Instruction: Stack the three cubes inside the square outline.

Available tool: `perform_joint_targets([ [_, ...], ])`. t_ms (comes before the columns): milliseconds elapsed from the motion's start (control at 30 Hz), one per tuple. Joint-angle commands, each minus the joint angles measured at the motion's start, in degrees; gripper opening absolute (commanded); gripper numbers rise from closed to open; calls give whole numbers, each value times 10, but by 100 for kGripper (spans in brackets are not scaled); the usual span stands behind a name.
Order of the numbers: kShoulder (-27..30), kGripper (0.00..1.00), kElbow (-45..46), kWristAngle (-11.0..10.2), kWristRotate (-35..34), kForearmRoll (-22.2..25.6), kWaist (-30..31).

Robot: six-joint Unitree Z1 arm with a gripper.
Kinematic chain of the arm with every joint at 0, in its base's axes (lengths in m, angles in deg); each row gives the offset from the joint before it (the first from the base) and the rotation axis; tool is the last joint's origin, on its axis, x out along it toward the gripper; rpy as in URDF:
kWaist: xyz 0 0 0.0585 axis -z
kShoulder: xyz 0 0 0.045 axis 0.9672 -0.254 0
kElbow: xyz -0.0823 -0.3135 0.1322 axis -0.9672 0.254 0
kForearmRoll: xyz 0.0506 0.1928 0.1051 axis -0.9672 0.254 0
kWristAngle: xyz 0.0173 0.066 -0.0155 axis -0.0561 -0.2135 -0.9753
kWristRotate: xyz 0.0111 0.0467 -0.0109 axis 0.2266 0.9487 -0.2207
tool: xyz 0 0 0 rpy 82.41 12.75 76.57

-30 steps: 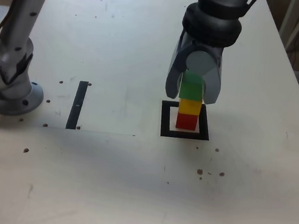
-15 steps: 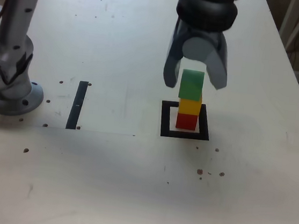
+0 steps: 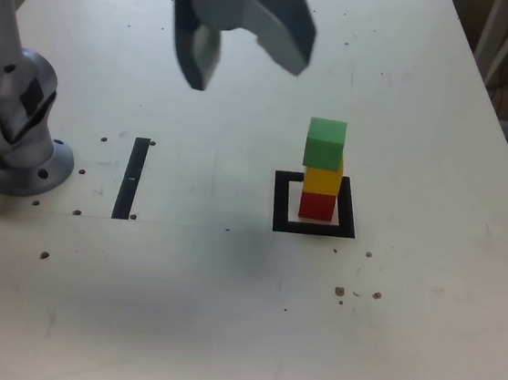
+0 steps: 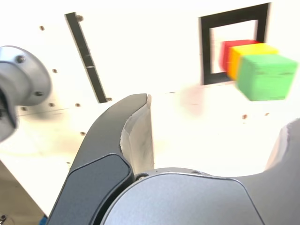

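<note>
Hanging high over the table with its two dark jaws spread wide and nothing between them, the claw sat toward the exterior view's upper left, well apart from the stack. In the wrist view the claw showed the same gape, one curved finger in sharp view and the other only an edge at the frame's border.

Down and to the exterior view's right of the claw stood the three cubes, piled in a single column: the red cube on the table, the yellow cube on top of it, and the green cube capping both. The green one sat slightly turned against the two below, its edges not quite in line with theirs. The column rose from inside the square outline, a black tape frame whose pale centre showed around the red cube's foot. The wrist view caught the same pile from above, green cube nearest the lens, with the outline beneath.

Farther toward the exterior view's left lay a straight black strip of tape, and beyond it the arm's grey base was bolted near the table's edge. Small dark specks dotted the pale tabletop.
</note>
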Motion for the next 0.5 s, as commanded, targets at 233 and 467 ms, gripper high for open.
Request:
perform_joint_targets([
  [233,126,99,209,-9,1,-68,-3],
  [467,139,99,355,2,1,-153,-19],
])
